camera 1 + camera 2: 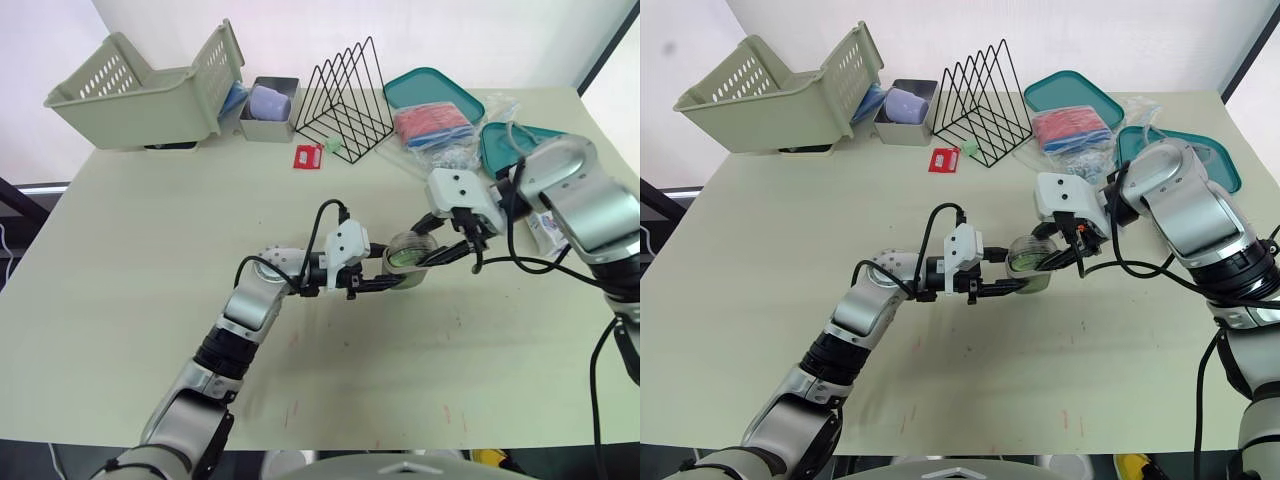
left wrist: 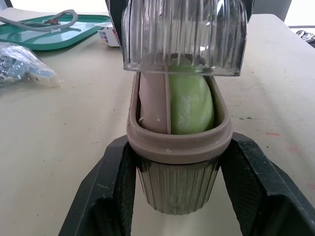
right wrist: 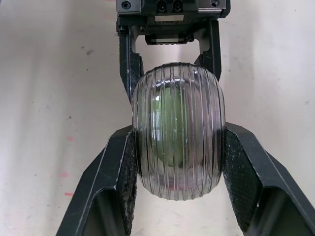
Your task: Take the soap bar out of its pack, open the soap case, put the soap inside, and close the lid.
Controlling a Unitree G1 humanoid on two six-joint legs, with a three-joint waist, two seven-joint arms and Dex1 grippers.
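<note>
Near the middle of the pale desk [image 1: 150, 260], the left gripper [image 1: 392, 283] clamps the ribbed clear soap-case base [image 2: 178, 191] to steady it — green soap bar [image 2: 191, 103] already inside — while the right gripper [image 3: 178, 135] pinches the ribbed transparent lid [image 2: 184, 34] just above, lined up for closing

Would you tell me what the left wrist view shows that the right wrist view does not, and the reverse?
Left wrist view, not the right: the case's open tan rim with the soap bare inside, plus a green tray and a bag behind.
Right wrist view, not the left: the right gripper clamping the lid's ribbed dome, and pink marks on the table.
Both: the lid, lifted off the rim, the green soap, and the left gripper holding the case.
</note>
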